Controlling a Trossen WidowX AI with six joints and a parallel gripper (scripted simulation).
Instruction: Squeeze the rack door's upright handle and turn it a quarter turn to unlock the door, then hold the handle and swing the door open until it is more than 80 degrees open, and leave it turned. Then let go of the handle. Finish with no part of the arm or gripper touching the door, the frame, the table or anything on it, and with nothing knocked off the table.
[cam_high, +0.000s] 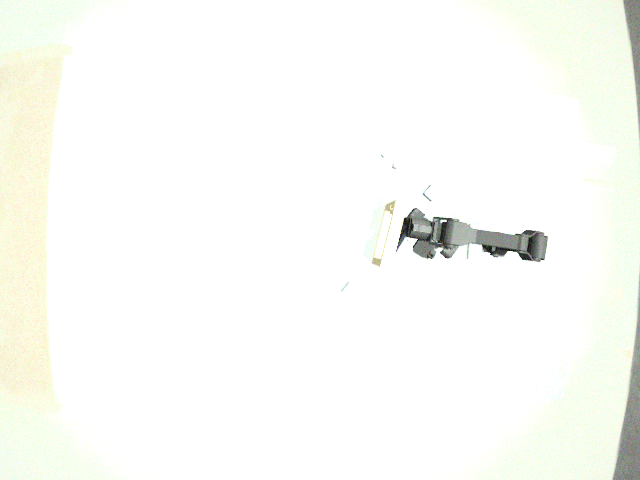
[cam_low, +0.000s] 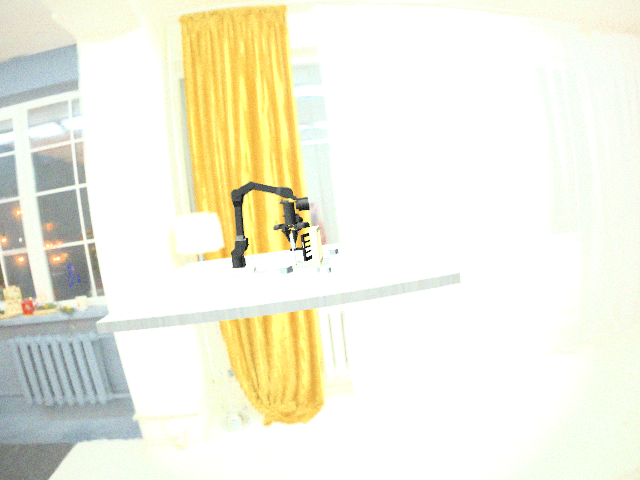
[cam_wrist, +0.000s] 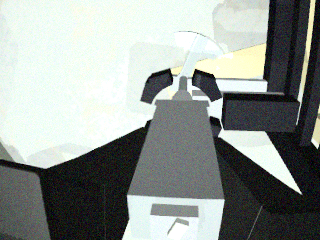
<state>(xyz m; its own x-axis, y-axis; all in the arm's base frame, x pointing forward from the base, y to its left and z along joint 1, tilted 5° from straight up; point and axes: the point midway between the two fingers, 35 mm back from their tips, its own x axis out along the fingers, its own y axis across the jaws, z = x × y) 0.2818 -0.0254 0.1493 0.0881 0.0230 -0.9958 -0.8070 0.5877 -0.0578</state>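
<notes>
The rack door's upright handle (cam_low: 293, 241) (cam_wrist: 175, 150) is between the fingers (cam_low: 287, 233), which have it gripped; they are partly closed, held apart by its width. In the wrist view it is a grey bar with a pale near end, and dark surfaces of the fingers lie on both sides of it. Its exact amount of turn cannot be told.

Just past the fingers are two dark curved pieces (cam_wrist: 157, 86), one on each side of the handle's far end. A dark block (cam_wrist: 260, 112) stands beside the handle, toward the dark uprights (cam_wrist: 285, 45) at the right edge of the wrist view. In the exterior view, a black slotted panel (cam_low: 307, 246) is near the fingers, with the cream rack (cam_high: 376, 262) (cam_low: 316, 245) beside it; how far the door is open is unclear.

The arm (cam_high: 496, 238) (cam_low: 238, 217) rises away from the rack, bends over at the top and reaches across to bring the fingers down from above. Below them is the pale worktop (cam_low: 310, 299), where small pale blocks (cam_low: 285, 269) sit near the rack. Well apart from the fingers, behind, are a yellow curtain (cam_low: 242, 129), a white lampshade (cam_low: 199, 232) and a radiator (cam_low: 62, 369).
</notes>
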